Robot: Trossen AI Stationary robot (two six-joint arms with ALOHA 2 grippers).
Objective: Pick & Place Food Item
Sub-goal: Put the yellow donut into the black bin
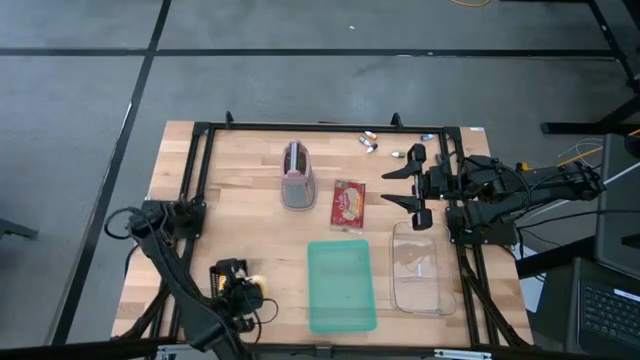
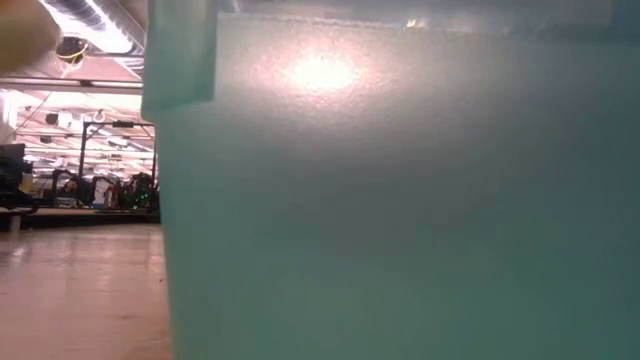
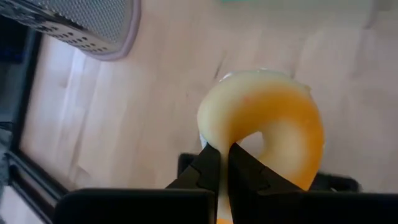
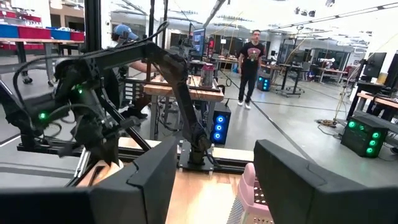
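Left tool (image 3: 224, 163) at the near-left corner of the wooden surface (image 1: 240, 190), clenched on a yellow-orange doughnut (image 3: 267, 127) held well above the wood. Right tool (image 1: 408, 188) at the far-right side, released, fingers spread wide, holding nothing. Green open bin and clear container (image 1: 421, 268) side by side near the front edge; red packet (image 1: 348, 204) and pink-rimmed metal grater (image 1: 298, 176) farther back.
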